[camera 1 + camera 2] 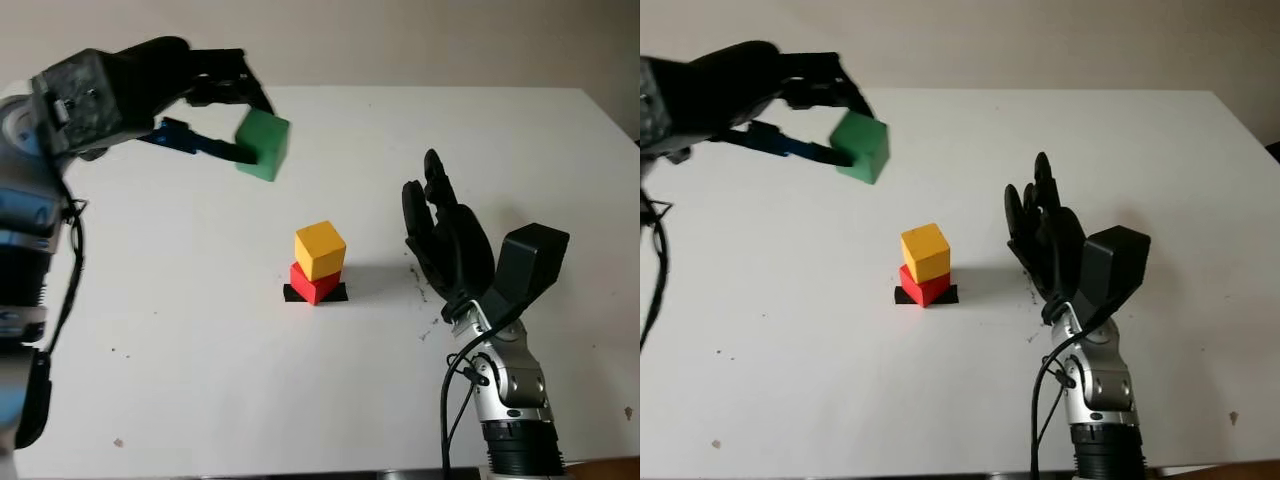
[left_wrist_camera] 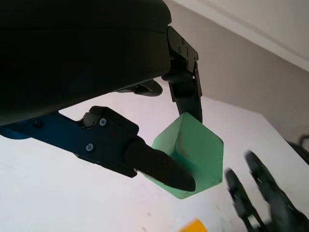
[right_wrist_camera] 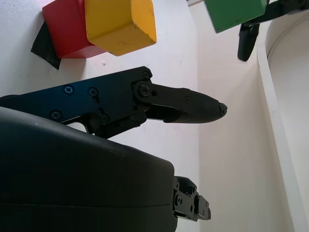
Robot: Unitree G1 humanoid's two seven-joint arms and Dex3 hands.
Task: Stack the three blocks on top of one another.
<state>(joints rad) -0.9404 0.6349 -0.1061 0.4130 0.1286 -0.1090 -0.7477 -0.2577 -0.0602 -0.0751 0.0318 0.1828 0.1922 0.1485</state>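
From the head views we had the left hand (image 1: 225, 115) pinching the green block (image 1: 264, 144) up in the air, slightly left of the yellow block (image 1: 320, 249) sitting on the red block (image 1: 313, 283). The right hand (image 1: 445, 240) was open, just right of that stack. The left wrist view showed fingers (image 2: 159, 166) clamped on two faces. The right wrist view caught black tape (image 3: 44, 46) under the red block on the white table (image 1: 200, 380).

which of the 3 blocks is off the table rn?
The green block, gripped in the air by the left robot hand. The yellow block sits on the red block, which rests on the table.
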